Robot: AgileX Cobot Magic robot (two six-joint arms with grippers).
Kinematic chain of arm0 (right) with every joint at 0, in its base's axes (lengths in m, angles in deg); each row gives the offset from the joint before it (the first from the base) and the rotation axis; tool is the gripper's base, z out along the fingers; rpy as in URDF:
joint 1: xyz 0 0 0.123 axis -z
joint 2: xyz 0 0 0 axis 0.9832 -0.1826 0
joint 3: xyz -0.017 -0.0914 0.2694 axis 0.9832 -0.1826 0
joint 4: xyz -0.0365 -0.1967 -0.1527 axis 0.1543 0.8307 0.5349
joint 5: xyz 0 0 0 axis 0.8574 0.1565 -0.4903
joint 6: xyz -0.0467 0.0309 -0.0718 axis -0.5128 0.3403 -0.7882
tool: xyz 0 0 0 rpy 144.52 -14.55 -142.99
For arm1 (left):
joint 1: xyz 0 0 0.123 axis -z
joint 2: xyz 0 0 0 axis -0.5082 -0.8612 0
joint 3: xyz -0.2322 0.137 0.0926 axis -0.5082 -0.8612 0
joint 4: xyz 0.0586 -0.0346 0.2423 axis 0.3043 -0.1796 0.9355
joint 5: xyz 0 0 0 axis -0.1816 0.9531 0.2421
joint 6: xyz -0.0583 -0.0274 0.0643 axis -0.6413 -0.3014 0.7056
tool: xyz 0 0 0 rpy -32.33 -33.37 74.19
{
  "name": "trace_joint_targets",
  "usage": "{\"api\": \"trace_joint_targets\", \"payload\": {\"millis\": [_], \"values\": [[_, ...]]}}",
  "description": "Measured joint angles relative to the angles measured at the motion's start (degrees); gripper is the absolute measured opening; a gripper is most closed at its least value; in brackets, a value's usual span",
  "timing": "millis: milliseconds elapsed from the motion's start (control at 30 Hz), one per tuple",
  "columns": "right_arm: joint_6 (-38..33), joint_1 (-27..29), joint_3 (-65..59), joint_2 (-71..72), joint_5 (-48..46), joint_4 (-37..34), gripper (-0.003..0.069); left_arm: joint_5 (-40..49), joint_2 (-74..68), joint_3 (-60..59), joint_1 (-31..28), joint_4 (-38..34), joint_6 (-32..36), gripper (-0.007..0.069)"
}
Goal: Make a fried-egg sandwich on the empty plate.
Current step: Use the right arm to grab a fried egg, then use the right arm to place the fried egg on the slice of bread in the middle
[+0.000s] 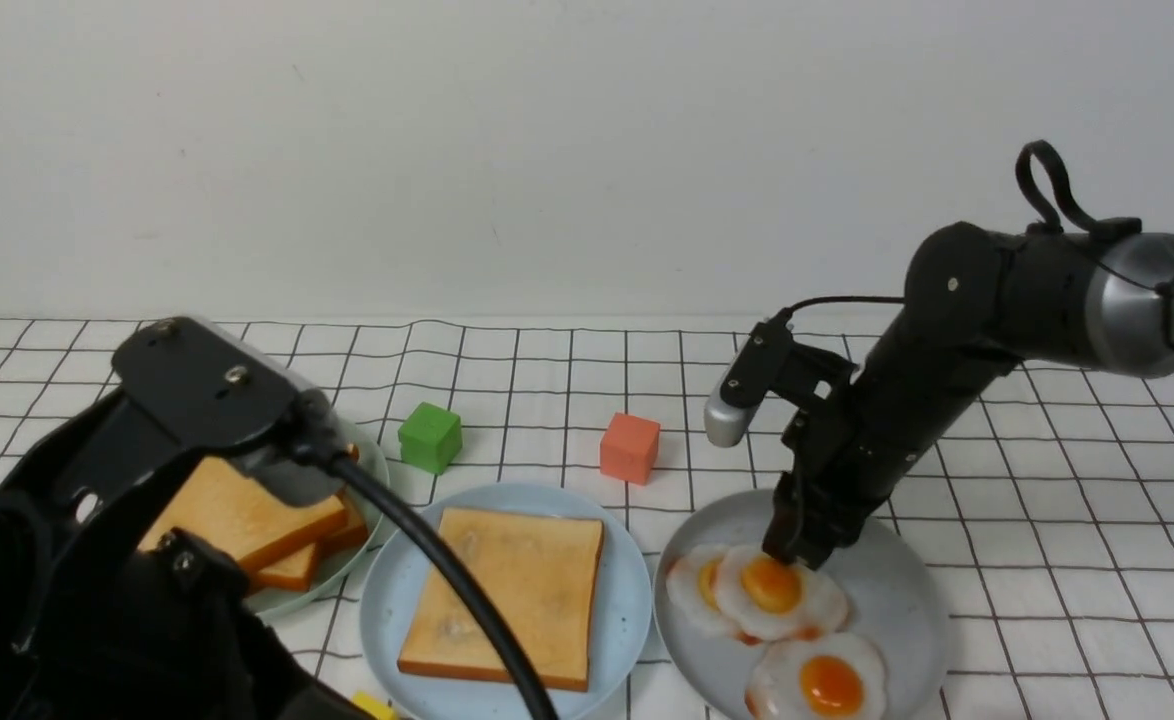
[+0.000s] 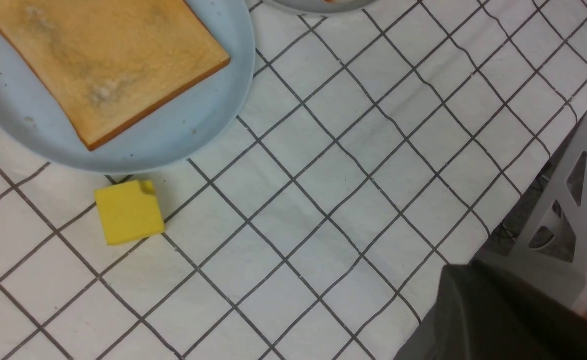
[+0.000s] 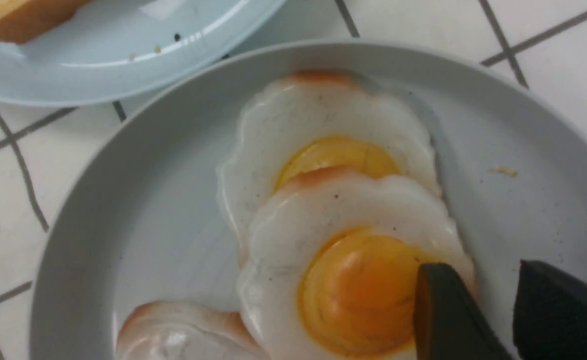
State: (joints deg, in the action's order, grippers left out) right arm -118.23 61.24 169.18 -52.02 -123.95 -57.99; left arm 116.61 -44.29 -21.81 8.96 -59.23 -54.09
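the fried-egg sandwich is only begun: one toast slice (image 1: 507,595) lies flat on the empty plate (image 1: 387,620), the sky-blue one. that plate sits to the left of the right jaws and just beside the grey plate (image 1: 902,600) beneath them. no egg is on the toast and no second slice covers it.

the step in hand looks like picking up the egg. the right jaws are down on the grey plate, parted. one finger (image 3: 443,315) is over the yolk side of the top fried egg (image 3: 353,280) and the other is outside its white rim. the rim runs between them, not yet pinched.

this egg overlaps a second egg (image 3: 333,130) to the left of the jaws. a third egg (image 1: 817,685) lies nearer the robot.

the next move, as i judge it, is to close on the thin rim, lift it clear of the egg below, carry it left and set it centred on the toast. the glossy egg may slip or drag its neighbour.

further left of the jaws, a toast pile (image 1: 247,520) waits on a pale green plate for the top slice.

the left jaws are shut.
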Motion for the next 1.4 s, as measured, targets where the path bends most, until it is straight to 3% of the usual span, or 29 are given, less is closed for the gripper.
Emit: {"api": "trace_joint_targets", "payload": {"millis": [267,433,533,1400], "values": [[-0.4,0.0,0.5,-1.6,-0.4,-0.5,0.0197,0.3,0.0,0.0,0.0,0.0,0.0,0.0008],[-0.7,0.0,1.0,-3.0,-0.8,-1.0,0.0039,0.3,0.0,0.0,0.0,0.0,0.0,0.0015],[-0.8,0.1,1.1,-3.0,-0.9,-1.2,-0.0001,0.3,0.0,0.0,0.0,0.0,0.0,0.0018],[0.5,0.0,0.4,3.3,-3.2,0.8,-0.0009,1.5,0.0,0.0,0.0,0.1,0.0,0.0036]]}}
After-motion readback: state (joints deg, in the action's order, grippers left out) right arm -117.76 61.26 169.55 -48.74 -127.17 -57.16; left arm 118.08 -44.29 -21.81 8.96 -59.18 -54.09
